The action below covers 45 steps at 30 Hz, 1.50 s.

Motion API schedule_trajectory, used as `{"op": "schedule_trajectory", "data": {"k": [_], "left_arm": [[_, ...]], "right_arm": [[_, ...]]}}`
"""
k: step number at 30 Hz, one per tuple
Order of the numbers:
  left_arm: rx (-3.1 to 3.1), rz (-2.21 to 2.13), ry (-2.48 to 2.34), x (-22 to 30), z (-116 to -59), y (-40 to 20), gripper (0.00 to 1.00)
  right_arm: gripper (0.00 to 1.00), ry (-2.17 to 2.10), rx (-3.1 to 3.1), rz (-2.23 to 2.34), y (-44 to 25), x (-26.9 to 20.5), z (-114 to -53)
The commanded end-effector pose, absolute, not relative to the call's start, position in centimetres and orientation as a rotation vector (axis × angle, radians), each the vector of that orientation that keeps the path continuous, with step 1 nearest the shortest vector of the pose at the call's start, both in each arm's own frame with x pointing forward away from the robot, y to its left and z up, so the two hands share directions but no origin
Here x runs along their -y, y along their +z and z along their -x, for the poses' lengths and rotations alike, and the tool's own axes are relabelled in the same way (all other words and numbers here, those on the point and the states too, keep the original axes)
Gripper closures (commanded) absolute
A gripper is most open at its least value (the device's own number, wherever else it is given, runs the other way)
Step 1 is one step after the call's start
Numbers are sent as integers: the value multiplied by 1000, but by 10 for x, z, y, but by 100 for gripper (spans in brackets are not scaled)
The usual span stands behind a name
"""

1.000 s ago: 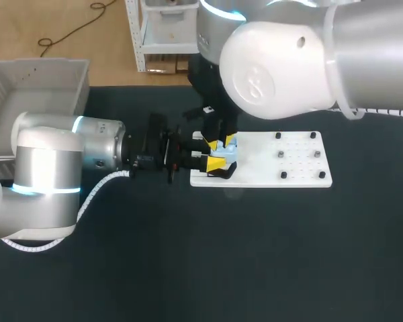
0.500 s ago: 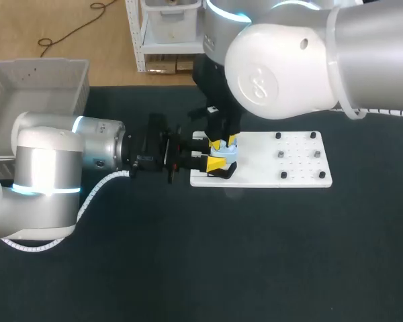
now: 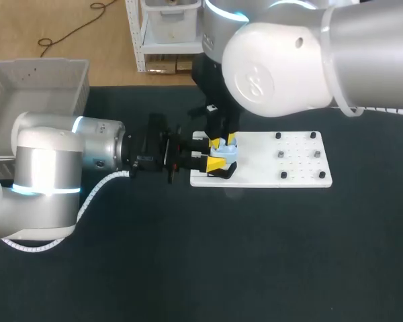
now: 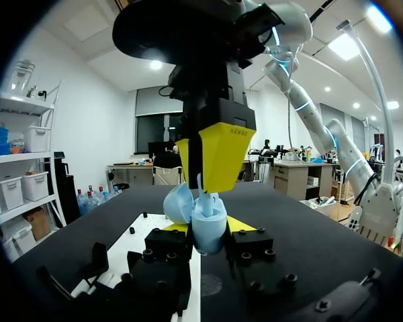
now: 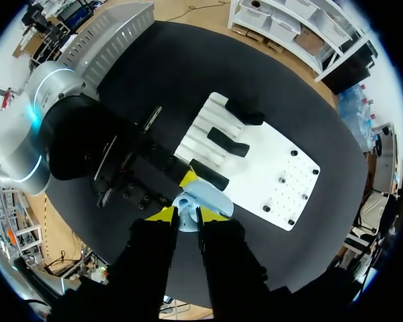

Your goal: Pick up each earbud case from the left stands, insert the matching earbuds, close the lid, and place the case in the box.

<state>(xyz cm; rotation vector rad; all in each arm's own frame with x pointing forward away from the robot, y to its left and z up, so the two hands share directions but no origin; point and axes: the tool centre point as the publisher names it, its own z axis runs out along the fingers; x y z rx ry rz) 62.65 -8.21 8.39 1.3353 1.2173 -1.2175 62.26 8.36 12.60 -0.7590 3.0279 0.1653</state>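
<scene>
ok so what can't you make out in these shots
- Inside the earbud case: left wrist view, its own shell and the right gripper hide it.
- Box: head view, cut off by the edge.

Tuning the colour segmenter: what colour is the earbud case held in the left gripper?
The earbud case is pale blue, seen best in the left wrist view.

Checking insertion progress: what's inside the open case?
An earbud sticks out of the case, pinched in the right gripper. The case's wall and the left gripper hide the rest inside.
</scene>
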Motion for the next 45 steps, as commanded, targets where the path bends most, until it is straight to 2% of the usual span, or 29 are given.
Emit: {"op": "schedule_trajectory", "data": {"k": [1,24,45], "left_arm": [[-1217,-1333,-1214,82,-625,85,100],[-1217,-1333,-1214,82,-625,85,100],[-1217,-1333,-1214,82,-625,85,100]], "right_arm": [[100,167,-3030,758,124,-84,-625],[100,-51,-2830,555,146,-87,-590],[100,275,-2632,626,139,-72,-619]]}}
